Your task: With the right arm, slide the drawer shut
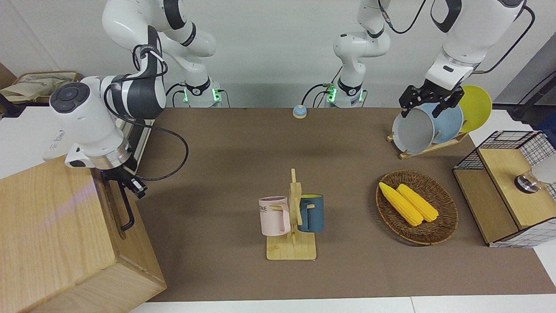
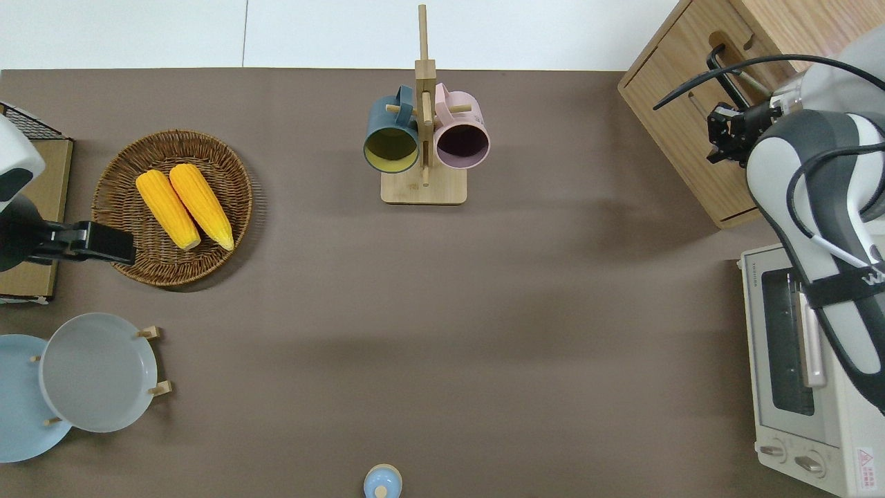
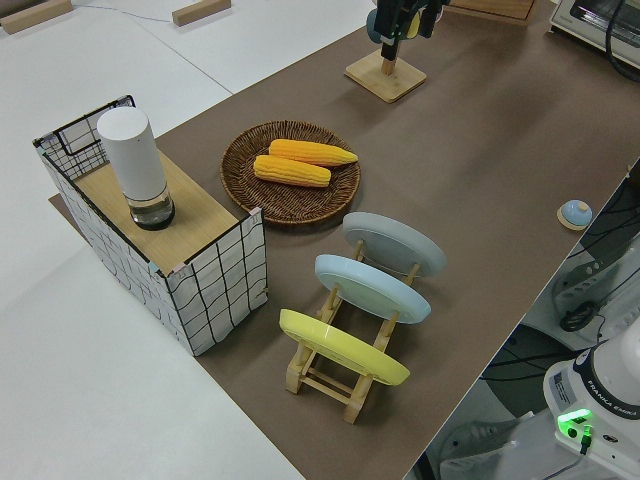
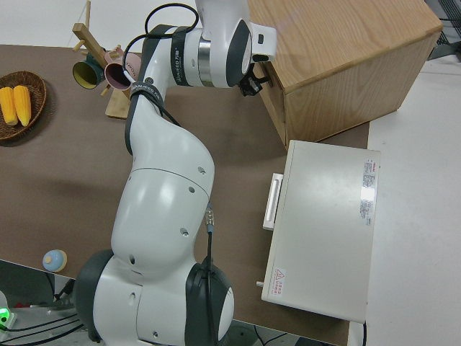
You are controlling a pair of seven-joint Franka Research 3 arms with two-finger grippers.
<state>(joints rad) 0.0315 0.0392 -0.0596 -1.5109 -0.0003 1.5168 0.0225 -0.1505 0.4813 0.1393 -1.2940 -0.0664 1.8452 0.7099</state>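
The drawer [image 1: 111, 203] sits pushed into the light-wood cabinet [image 1: 43, 230], its front flush with the cabinet face. It also shows in the overhead view [image 2: 700, 29]. Its black bar handle [image 1: 127, 209] runs along the front and shows from above [image 2: 720, 63]. My right gripper [image 1: 133, 185] is at the drawer front, by the end of the handle nearer to the robots, and shows from above [image 2: 724, 131]. The right side view shows it against the cabinet face [image 4: 252, 81]. My left gripper [image 1: 422, 108] is parked.
A white oven [image 2: 795, 387] stands beside the cabinet, nearer to the robots. A mug rack [image 1: 291, 250] with two mugs stands mid-table. A basket of corn [image 1: 447, 217], a plate rack [image 1: 406, 153] and a wire-and-wood box [image 1: 508, 187] are toward the left arm's end.
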